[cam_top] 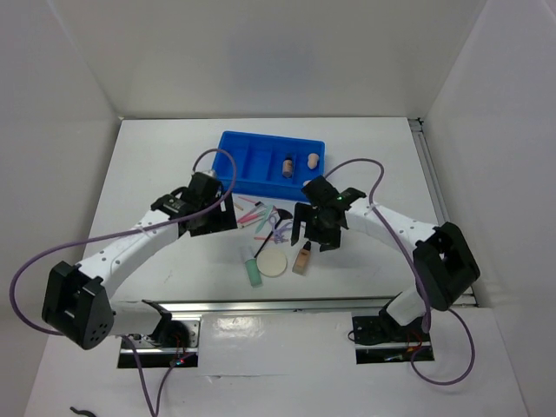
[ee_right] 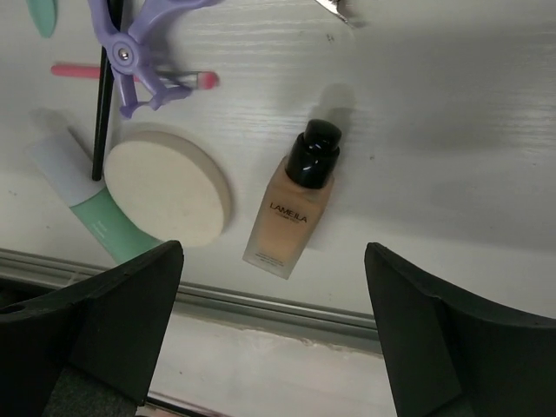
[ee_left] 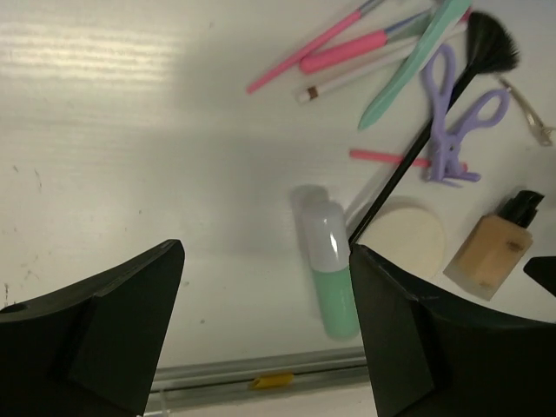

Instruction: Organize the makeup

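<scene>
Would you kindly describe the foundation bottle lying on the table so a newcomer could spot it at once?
Start at the blue tray at the far side of the table; a scatter of makeup lies in front of it. At the scatter's near right edge, just right of the round cream puff, lies the foundation bottle: the only beige, black-capped bottle outside the tray.

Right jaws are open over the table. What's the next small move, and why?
Probably lower the right gripper straight onto the bottle and close. Its jaws are open and empty, the bottle lies flat between them in the wrist view, apart from the puff, and a second bottle already sits in the tray.
</scene>
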Robot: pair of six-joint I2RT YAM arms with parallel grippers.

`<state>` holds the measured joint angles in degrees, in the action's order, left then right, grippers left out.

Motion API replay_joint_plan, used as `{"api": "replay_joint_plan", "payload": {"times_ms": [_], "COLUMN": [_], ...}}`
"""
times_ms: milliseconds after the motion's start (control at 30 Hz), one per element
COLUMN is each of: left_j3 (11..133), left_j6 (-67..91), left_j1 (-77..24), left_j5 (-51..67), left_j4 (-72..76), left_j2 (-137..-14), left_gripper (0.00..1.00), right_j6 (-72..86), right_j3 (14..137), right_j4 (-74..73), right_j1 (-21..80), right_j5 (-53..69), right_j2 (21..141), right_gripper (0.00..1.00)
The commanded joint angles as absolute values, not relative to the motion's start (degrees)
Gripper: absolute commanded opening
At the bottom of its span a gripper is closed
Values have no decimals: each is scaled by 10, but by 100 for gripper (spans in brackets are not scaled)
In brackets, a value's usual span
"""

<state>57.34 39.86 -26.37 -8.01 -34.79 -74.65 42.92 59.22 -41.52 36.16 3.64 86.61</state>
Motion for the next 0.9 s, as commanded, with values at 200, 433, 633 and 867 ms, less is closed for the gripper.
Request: {"api": "replay_joint_plan", "payload": {"times_ms": [200, 433, 633, 867], "left_j3": [541, 551, 563, 599], "left_j6": [457, 462, 462, 429], "left_j1": [-304, -327, -333, -333], "left_j5": [-103, -103, -108, -97], "left_j4": [-347, -352, -347, -358], "left_j2": [-697, -715, -733, -771], "left_gripper": [91, 89, 89, 89], "right_j6": [462, 457, 456, 399], "right_j3": [559, 564, 590, 717], "right_j4": [-345, -345, -398, -457], "right_j1": [409, 419, 419, 403], "right_j5": [23, -3, -46, -83], "right_j2": [927, 952, 919, 890], "right_gripper": [85, 62, 20, 6]}}
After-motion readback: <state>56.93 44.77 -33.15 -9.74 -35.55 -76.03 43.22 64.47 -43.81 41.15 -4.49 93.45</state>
